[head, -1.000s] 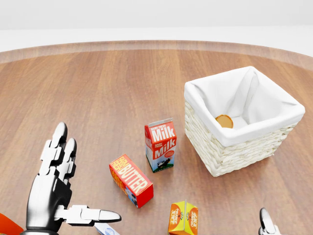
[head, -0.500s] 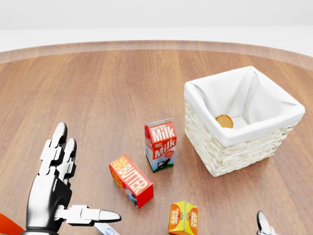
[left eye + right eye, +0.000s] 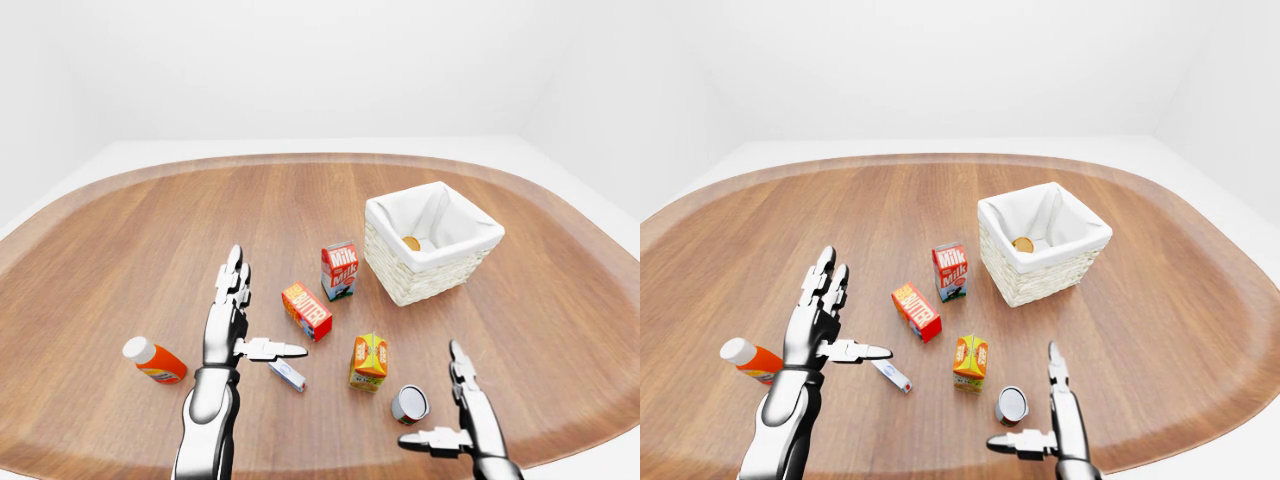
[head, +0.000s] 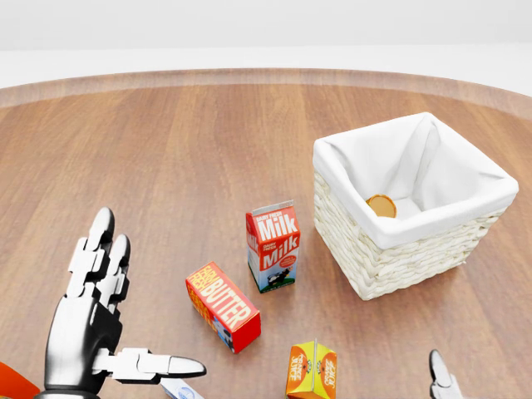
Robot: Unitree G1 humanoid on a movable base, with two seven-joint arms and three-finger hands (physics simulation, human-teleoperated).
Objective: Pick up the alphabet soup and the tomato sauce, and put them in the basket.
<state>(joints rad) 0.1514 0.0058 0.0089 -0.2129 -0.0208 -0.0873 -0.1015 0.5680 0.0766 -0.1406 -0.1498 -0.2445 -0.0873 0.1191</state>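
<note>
- Two hands show, both empty: the left hand [image 3: 232, 325] is spread with the thumb out sideways, hovering above the table [image 3: 140, 240] left of the butter box [image 3: 307, 311]; the right hand [image 3: 1055, 415] is also spread, low in the eye views, just right of a can [image 3: 1012, 404].
- That can stands upright near the juice carton [image 3: 971, 360]; I judge it one of the two task cans, but its label cannot be read.
- Inside the basket [image 4: 391, 249] a round orange-topped thing [image 4: 381, 205] rests against the liner, probably the other can already dropped in; too small to be sure.
- Risk: a standing can may tip or slide if the right fingers nudge it before closing, possibly toward the table edge nearby.
- Risk: reaching may knock the juice carton over, since it stands close by.
- The head view cuts off the can entirely and shows only a right fingertip.
- A bottle [image 3: 154, 361] and a small tube [image 3: 288, 375] sit near the left hand.
</note>
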